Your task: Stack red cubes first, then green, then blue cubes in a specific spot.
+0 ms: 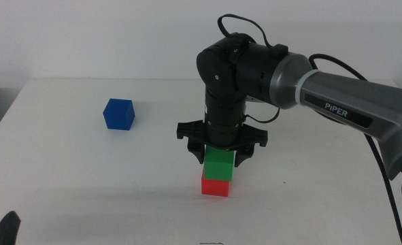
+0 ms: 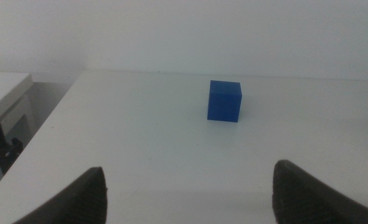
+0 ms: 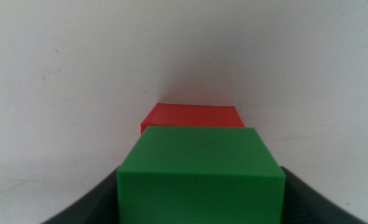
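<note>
Green cube (image 1: pixel 219 165) sits on red cube (image 1: pixel 215 184), slightly offset, pinched by the right gripper (image 1: pixel 220 151); careless release risks toppling. Left gripper (image 2: pixel 190 193) spread, idle.

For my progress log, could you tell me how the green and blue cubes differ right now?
The green cube sits on the red cube between the right gripper's jaws; the blue cube stands alone on the table, untouched. Colours differ. Size and shape look alike.
</note>
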`<action>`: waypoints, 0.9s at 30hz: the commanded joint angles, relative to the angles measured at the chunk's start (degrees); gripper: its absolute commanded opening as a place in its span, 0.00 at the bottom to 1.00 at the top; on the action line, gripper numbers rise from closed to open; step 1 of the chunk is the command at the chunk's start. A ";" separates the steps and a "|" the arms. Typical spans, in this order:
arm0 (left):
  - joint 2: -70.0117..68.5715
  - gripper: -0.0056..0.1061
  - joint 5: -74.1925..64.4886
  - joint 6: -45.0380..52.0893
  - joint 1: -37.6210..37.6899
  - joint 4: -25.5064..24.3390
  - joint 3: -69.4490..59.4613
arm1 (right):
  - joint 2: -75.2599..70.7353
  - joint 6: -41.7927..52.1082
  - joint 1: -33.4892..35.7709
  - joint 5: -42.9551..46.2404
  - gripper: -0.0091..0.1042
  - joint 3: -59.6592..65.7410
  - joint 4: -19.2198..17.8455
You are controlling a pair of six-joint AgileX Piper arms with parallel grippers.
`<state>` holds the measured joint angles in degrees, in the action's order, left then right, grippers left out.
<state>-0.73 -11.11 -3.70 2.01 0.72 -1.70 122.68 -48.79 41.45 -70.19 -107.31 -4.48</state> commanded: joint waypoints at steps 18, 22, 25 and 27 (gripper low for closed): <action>-1.19 0.84 4.17 -0.25 0.14 0.51 0.22 | -16.55 5.49 -0.78 -0.07 0.68 -1.40 -7.80; -1.19 0.84 4.17 -0.25 0.14 0.51 0.22 | -23.05 16.97 -1.86 -1.20 0.68 -1.27 -7.49; -1.19 0.84 4.17 -0.25 0.14 0.51 0.22 | -28.64 30.04 -3.74 0.19 0.68 1.32 -4.18; -1.19 0.84 4.17 -0.25 0.14 0.51 0.22 | -34.17 37.73 -5.28 3.77 0.68 6.48 -1.06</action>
<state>-0.73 -11.11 -3.70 2.01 0.72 -1.70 94.46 -17.63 37.38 -69.52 -102.11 -6.73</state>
